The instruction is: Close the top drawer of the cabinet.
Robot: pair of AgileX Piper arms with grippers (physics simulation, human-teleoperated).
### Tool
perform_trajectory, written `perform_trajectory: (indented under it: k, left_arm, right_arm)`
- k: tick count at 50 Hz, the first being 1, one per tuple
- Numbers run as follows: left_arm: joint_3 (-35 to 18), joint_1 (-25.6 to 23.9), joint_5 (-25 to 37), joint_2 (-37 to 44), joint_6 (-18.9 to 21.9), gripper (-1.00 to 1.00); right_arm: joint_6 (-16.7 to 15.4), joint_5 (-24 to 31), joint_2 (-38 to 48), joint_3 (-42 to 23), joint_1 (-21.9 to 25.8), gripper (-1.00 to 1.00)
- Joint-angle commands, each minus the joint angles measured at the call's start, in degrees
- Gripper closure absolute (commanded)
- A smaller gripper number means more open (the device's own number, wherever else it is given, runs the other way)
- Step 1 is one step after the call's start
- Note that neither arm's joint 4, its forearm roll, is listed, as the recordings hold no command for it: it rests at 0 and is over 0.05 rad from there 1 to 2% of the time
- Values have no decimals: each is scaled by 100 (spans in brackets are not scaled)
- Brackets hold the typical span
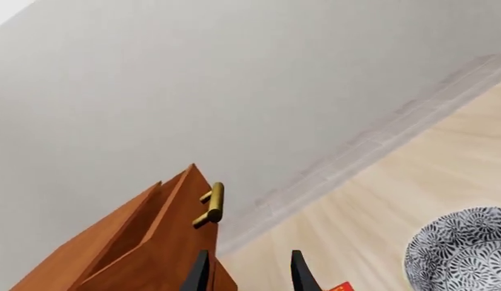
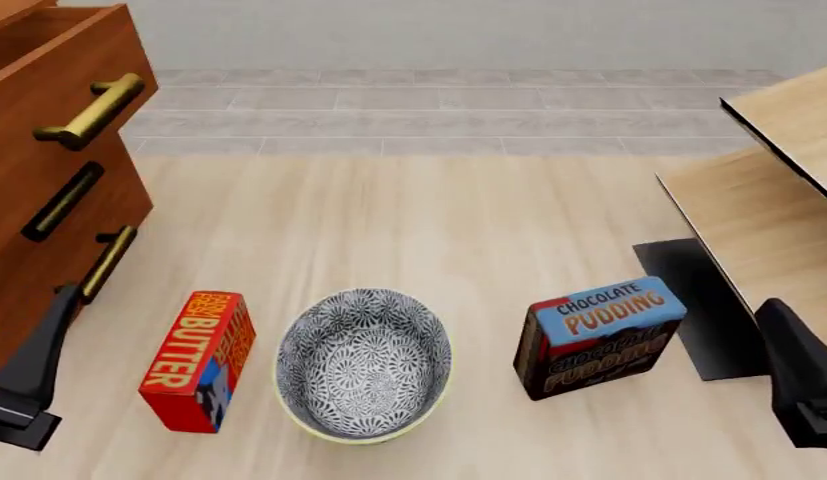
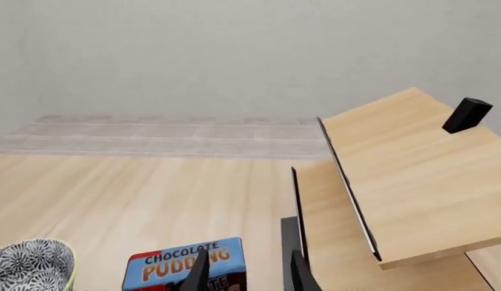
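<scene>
Black left gripper (image 2: 26, 385) low at the near left edge of the front view, just beside the cabinet (image 2: 40, 210), well below the top drawer (image 2: 60, 70). Fingers apart in the left wrist view, nothing between them. Black right gripper (image 3: 246, 273) at the near right, fingers likewise parted and empty, to the right of a glossy chocolate pudding box (image 2: 600, 337). Between the arms: a red butter box (image 2: 200, 360) lying flat, and a round bowl (image 2: 364, 362) with a dense black-and-white floral pattern — all on pale, grained wood. Further up the left side, reddish-brown smooth wood, three fronts with brass bar handles; top drawer pulled out, its front jutting forward of the two below, handle (image 2: 93, 110) a rounded brass bar on two posts. Opposite, pale light-wood furniture (image 2: 773, 190) — flat slabs, dark-edged.
</scene>
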Motion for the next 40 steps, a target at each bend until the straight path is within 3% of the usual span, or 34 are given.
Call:
perform_trajectory:
  k: [1,6,8,10,13,16,21,22,30,40]
  left_arm:
    - [-25,-90,-505,382,296,-100]
    - [41,-89,-1029,706,617,-100]
    - [-150,-151,-892,883,371,-100]
    - [5,-187,-1218,931,739,-100]
    - [-93,-172,-1262,1094,667,-100]
    - [7,-238,-1657,1301,946,-100]
    - [-129,-229,-1802,1615,917,-100]
    - [-49,-244,-1995,1620,1081,-100]
    - [-126,-272,-2495,2201,1130,-100]
    - [-125,-218,-3381,2897,1468,-100]
  right_arm:
    - [-1,21,2,-3,26,-100]
    - [-8,21,2,-2,13,-100]
    - [0,21,2,-4,5,-100]
    - [-3,22,2,-3,5,-100]
    - [4,37,2,-2,10,-100]
    - [7,48,1,-1,31,-100]
    - [21,49,1,-1,36,-100]
    - [28,45,1,-1,34,-100]
    - [42,49,1,-1,12,-100]
    - [17,54,0,-1,17,-100]
